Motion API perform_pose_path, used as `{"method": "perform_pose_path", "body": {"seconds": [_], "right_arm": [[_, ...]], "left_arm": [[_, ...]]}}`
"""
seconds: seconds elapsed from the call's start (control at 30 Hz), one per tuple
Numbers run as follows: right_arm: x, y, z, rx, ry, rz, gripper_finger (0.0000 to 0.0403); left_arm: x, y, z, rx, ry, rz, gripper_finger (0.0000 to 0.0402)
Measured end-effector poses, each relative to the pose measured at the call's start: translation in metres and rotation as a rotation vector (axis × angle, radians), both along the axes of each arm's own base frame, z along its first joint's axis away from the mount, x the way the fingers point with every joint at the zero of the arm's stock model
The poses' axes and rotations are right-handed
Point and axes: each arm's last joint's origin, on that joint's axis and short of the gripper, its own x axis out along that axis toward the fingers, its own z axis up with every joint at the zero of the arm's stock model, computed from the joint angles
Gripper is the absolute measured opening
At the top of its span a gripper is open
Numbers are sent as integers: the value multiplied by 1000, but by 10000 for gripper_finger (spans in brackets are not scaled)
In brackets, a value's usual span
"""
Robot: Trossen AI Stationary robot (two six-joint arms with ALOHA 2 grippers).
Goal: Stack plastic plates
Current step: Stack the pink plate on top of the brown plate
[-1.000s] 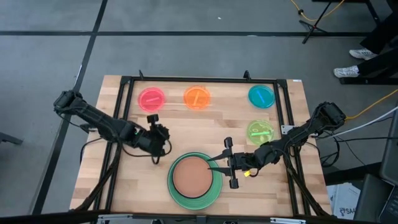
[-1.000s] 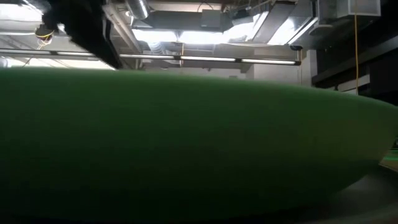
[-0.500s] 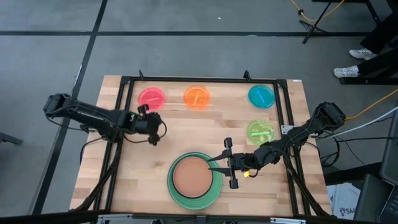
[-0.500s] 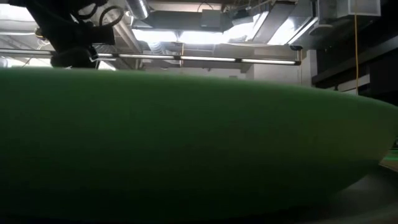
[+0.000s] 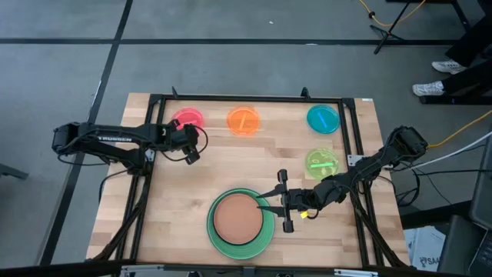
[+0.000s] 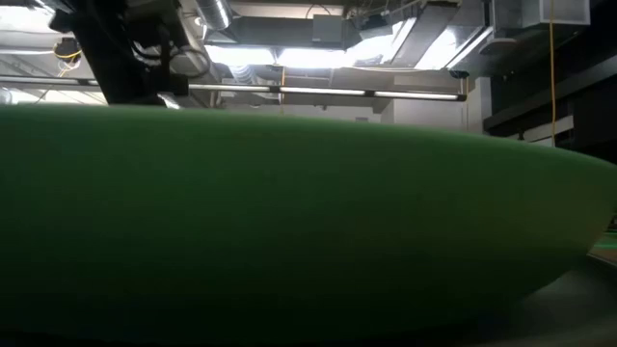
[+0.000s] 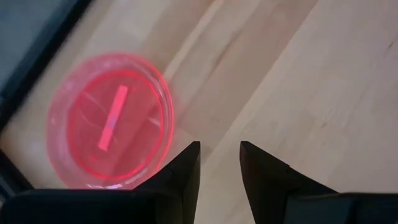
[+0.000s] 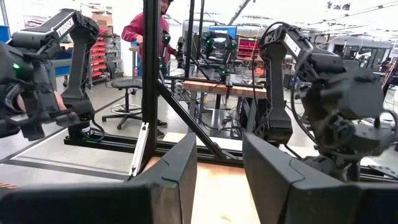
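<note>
A large light green plate (image 5: 219,240) lies near the table's near edge with a brown plate (image 5: 237,218) on it. Small translucent plates sit along the far side: pink (image 5: 187,118), orange (image 5: 244,120) and blue (image 5: 323,118); a lime one (image 5: 321,162) lies nearer on the right. My left gripper (image 5: 191,145) hovers open just on the near side of the pink plate (image 7: 112,137), its fingers (image 7: 186,165) pointing down. My right gripper (image 5: 283,204) is part open, lined up with the green plate's right rim as seen from overhead. The green plate's wall (image 6: 308,222) fills the low view. My right gripper comes level from the table's right, its fingertips overlapping the green plate's right rim (image 5: 270,208) in the high view, its fingers part open. How high they are over the rim, and whether a finger touches it, I cannot tell; its own wrist view shows only the room.
A black frame (image 5: 246,98) runs along the table's far edge and down both sides. Bare wood lies between the far row of small plates and the green plate. A person and other robot arms stand in the room beyond the table (image 8: 149,31).
My left gripper has travelled from beside the green plate's upper left rim toward the table's far left, ending next to the pink plate. The right arm and all plates have stayed where they were.
</note>
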Motion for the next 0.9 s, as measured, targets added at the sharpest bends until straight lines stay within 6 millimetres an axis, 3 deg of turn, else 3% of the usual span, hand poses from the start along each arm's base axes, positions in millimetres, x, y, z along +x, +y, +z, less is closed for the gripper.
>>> {"method": "perform_pose_path", "body": {"seconds": [0.37, 0.9], "right_arm": [[0, 0, 2, 38, -18, 3, 122], [0, 0, 2, 38, -18, 3, 122]], "left_arm": [[14, 34, -30, -48, 146, 9, 106], [21, 58, -68, -44, 337, 0, 106]]}}
